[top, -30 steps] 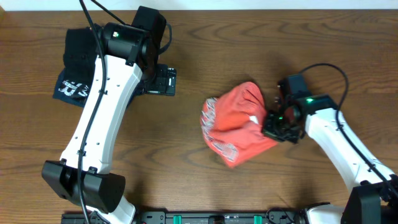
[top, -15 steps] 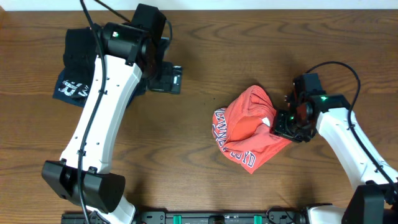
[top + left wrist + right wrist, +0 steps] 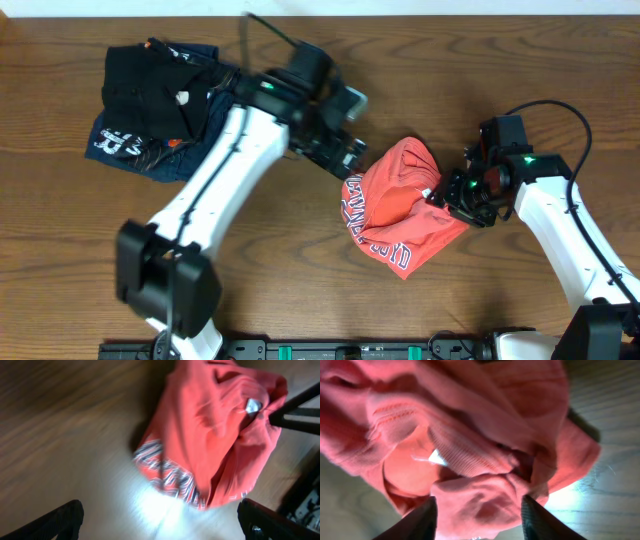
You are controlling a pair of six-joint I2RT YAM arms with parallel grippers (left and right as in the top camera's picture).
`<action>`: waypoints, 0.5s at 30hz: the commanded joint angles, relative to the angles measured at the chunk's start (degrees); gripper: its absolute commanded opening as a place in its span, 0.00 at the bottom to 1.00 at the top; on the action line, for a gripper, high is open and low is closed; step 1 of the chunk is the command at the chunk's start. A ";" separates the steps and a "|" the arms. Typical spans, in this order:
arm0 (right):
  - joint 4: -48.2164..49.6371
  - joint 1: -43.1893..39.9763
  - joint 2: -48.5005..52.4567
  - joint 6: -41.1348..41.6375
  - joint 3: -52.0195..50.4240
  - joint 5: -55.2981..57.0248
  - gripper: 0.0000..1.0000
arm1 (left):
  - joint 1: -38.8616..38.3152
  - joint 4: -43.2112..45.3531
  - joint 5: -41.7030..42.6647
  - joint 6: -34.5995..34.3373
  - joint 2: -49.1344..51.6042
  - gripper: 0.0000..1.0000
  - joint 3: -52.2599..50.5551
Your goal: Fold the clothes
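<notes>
Dark brown wood-grain table point(image 3: 300, 260), pale strip point(image 3: 420, 6) along far edge, bright glare point(image 3: 157, 505) on wood

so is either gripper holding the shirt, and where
Left gripper is open, empty. Right gripper has fingers flanking a bunch of the shirt by the neck tag; whether they pinch it cannot be told.

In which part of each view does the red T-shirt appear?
Overhead: the red T-shirt lies right of centre, crumpled.
Left wrist: it fills the upper right.
Right wrist: it fills most of the picture.
Shared landmark: the white neck tag.
</notes>
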 commanded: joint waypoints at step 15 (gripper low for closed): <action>-1.09 -1.09 -1.20 2.71 -4.81 7.63 0.01 | -9.68 12.11 0.61 5.81 14.73 0.52 -1.46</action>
